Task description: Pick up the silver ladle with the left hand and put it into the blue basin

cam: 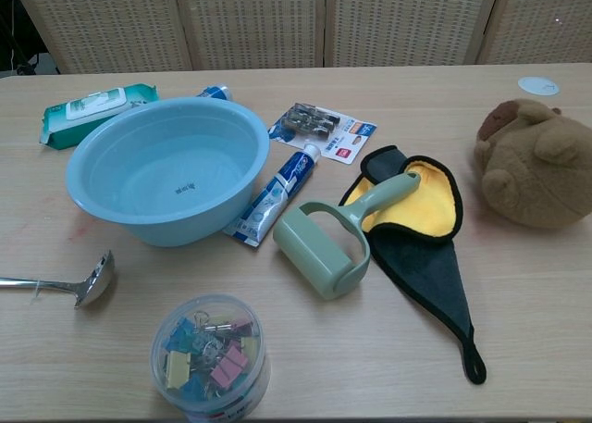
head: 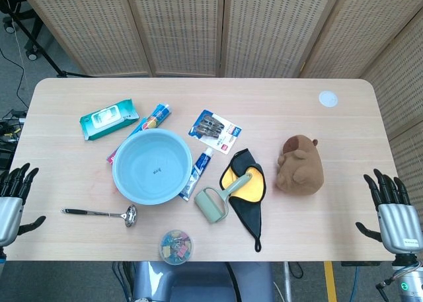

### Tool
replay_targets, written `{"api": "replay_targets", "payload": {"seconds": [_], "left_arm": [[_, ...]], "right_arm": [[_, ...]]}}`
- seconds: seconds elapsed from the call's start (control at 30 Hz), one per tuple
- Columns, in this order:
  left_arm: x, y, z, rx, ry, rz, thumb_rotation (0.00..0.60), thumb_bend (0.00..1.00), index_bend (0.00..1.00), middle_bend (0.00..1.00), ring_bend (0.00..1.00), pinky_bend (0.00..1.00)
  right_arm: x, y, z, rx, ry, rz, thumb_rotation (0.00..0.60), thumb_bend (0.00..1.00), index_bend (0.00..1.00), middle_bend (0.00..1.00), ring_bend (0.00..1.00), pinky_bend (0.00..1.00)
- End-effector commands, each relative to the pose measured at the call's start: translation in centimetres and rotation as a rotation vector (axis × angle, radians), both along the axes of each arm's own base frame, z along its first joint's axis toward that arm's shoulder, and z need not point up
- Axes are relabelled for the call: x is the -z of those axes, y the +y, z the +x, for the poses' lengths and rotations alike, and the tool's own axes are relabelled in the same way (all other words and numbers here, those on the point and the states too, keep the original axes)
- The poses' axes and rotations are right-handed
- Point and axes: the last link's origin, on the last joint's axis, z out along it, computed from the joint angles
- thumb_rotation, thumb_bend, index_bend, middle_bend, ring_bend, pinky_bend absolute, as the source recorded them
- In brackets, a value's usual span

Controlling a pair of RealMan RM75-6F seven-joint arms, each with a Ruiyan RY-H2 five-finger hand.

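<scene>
Pale matt wooden table [head: 277,104], fine straight grain. On it: smooth glossy light-blue plastic basin [head: 153,166]; beside the basin, polished silver metal ladle [head: 99,213] with mirror-bright bowl; matt sage-green plastic lint roller [cam: 331,245]; soft yellow-and-black cloth [cam: 421,221]; brown plush toy [head: 299,164], fuzzy; clear plastic tub of coloured binder clips [cam: 209,354].

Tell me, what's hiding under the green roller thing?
The green roller's handle rests on a yellow and black cloth. Its drum sits on the bare table. Whatever part of the cloth lies beneath the handle is covered.
</scene>
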Motion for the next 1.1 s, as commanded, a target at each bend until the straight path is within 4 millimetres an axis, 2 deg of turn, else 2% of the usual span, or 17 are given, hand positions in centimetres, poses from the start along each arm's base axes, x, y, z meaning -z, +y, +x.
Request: {"api": "replay_targets", "payload": {"seconds": [0.03,0.1,0.17,0.43,0.53,0.73,0.93,1.1], "left_arm": [[0.4,0.4,-0.1,0.002,-0.007,-0.011,0.6,0.04,0.0,0.67,0.56,0.46],[1.0,0.8,-0.3,-0.011,-0.028,-0.031,0.6,0.05,0.0,0.81,0.71,0.67],[1.6,1.2,-0.6,-0.033,-0.035,-0.06,0.6,0.05,0.0,0.87,0.77,0.73],[5.3,1.6,-2.9,-0.142,-0.046,-0.229,0.6,0.05,0.0,0.89,0.79,0.74],[6.0,1.7,-4.1,-0.19,-0.058,-0.253,0.6,0.05,0.01,0.9,0.79,0.74],[7.5,2.3,-5.8,-0.268,-0.103,-0.278,0.6,0.11,0.16,0.91,0.8,0.74],[8.7,3.0,-6.3,-0.29,-0.13,-0.314,0.6,0.18,0.33,0.92,0.8,0.74],[9.3,3.6,-6.5,-0.28,-0.141,-0.307,0.6,0.24,0.35,0.92,0.8,0.74]], "right_arm": [[0.0,0.0,0.0,0.001,-0.001,0.0,0.6,0.0,0.0,0.0,0.0,0.0],[0.1,0.0,0.0,-0.001,-0.002,0.003,0.6,0.0,0.0,0.0,0.0,0.0],[0.1,0.0,0.1,-0.001,-0.007,0.004,0.6,0.0,0.0,0.0,0.0,0.0],[0.1,0.1,0.3,-0.001,-0.025,0.008,0.6,0.0,0.0,0.0,0.0,0.0],[0.1,0.1,0.4,-0.004,-0.034,0.01,0.6,0.0,0.0,0.0,0.0,0.0],[0.1,0.1,0.5,-0.001,-0.053,0.015,0.6,0.0,0.0,0.0,0.0,0.0],[0.0,0.1,0.6,0.001,-0.067,0.018,0.6,0.0,0.0,0.0,0.0,0.0],[-0.1,0.0,0.6,0.006,-0.075,0.017,0.6,0.0,0.0,0.0,0.0,0.0]]}}
